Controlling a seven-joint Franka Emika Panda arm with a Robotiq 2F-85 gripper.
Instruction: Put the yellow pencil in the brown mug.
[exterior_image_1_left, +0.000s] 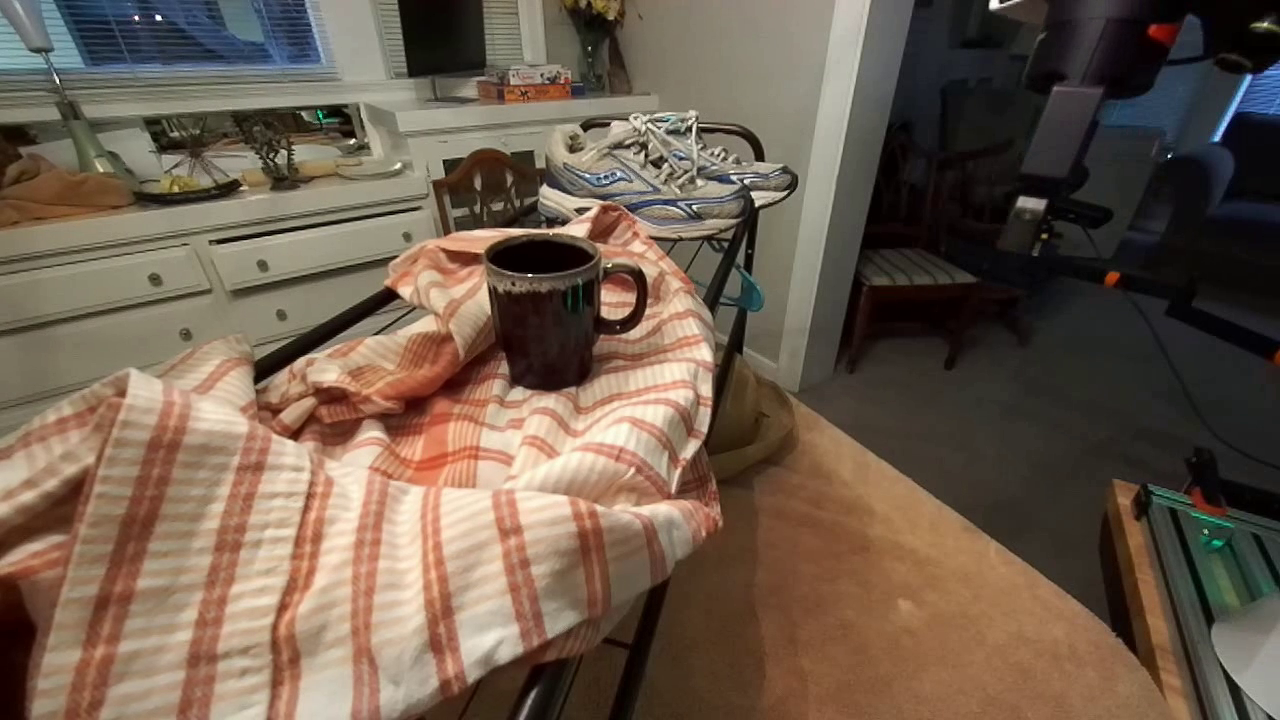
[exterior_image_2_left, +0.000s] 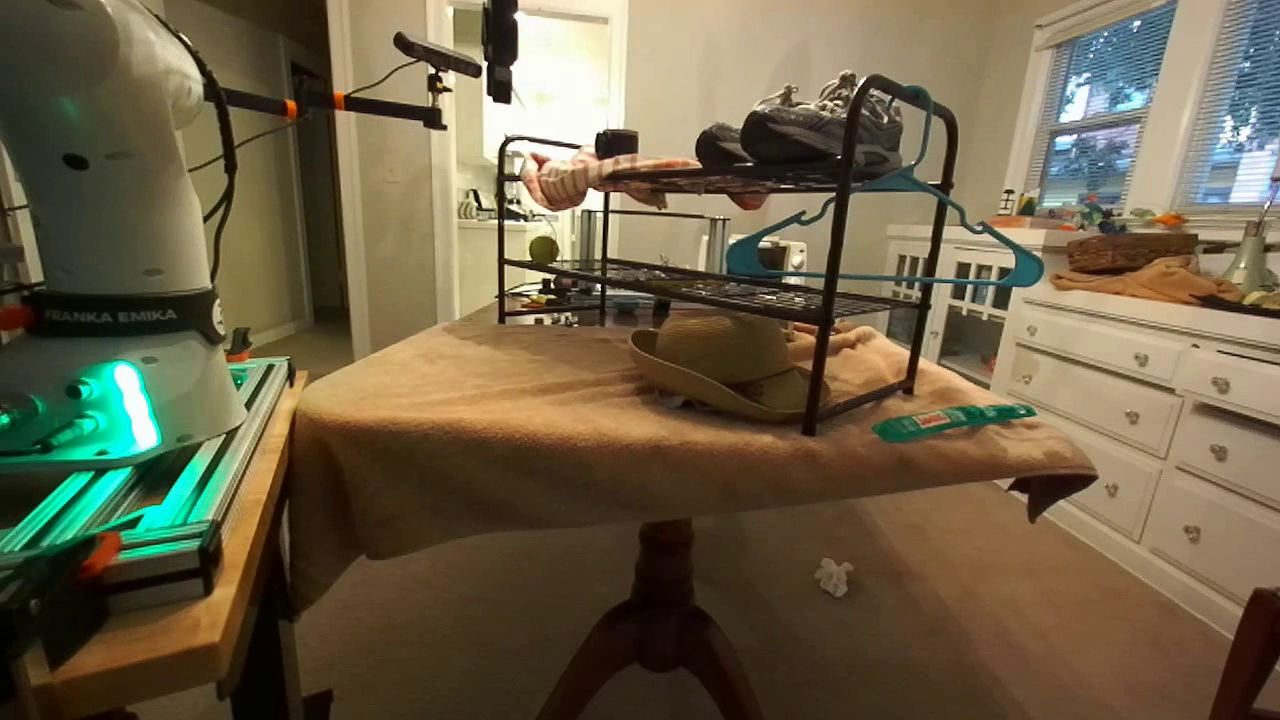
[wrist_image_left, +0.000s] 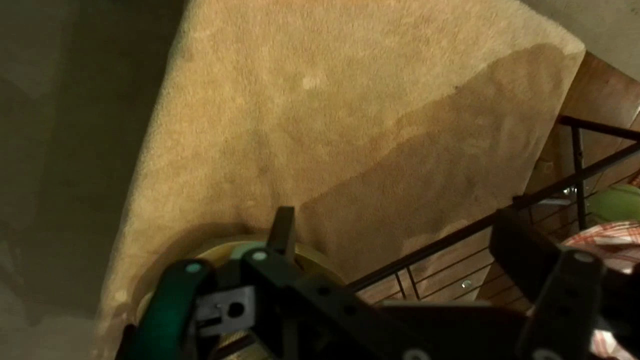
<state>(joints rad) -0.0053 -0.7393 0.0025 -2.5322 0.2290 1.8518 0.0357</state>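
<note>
The dark brown mug (exterior_image_1_left: 545, 320) stands upright on a red-striped cloth (exterior_image_1_left: 600, 450) on top of a black rack, handle to the right in that exterior view. It also shows small and dark in an exterior view (exterior_image_2_left: 617, 143). The mug is not in the wrist view. I see no yellow pencil in any view; it is hidden or out of view. My gripper (wrist_image_left: 400, 235) is open in the wrist view, its fingers wide apart with nothing between them. It hangs high above the table, partly cut off at the top in both exterior views (exterior_image_1_left: 1025, 225) (exterior_image_2_left: 500, 85).
The black rack (exterior_image_2_left: 828, 300) stands on a tan-covered table (exterior_image_2_left: 480, 420). Grey shoes (exterior_image_1_left: 640, 190) sit on its top behind the mug. A blue hanger (exterior_image_2_left: 985, 277) hangs at its end. A hat (exterior_image_2_left: 720, 350) and green packet (exterior_image_2_left: 950, 421) lie below.
</note>
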